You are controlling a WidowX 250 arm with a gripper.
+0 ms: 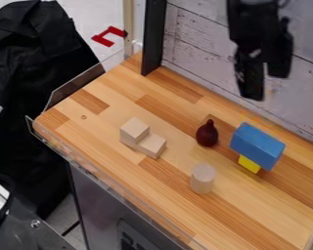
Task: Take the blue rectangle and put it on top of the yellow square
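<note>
Resting on the yellow square (249, 164), near the wooden tabletop's (152, 178) edge along the planked wall (198, 36), the blue rectangle (257, 145) appears rigid, probably light and smooth; best grasped across its narrower width. Gripper (265, 87) above, empty, jaws spread.

One fixed camera view, set above the table (251, 210), looking down at a steep slant. Faces obliquely across the tabletop toward the pale plank wall (198, 46), upper right. Clear rail (120, 188) along the near edge, running diagonally from left to bottom. Fairly near: tabletop takes up most of the view, its lower right reaching the border. Slice of pale floor (78, 12) caught beyond the table, upper left.
</note>
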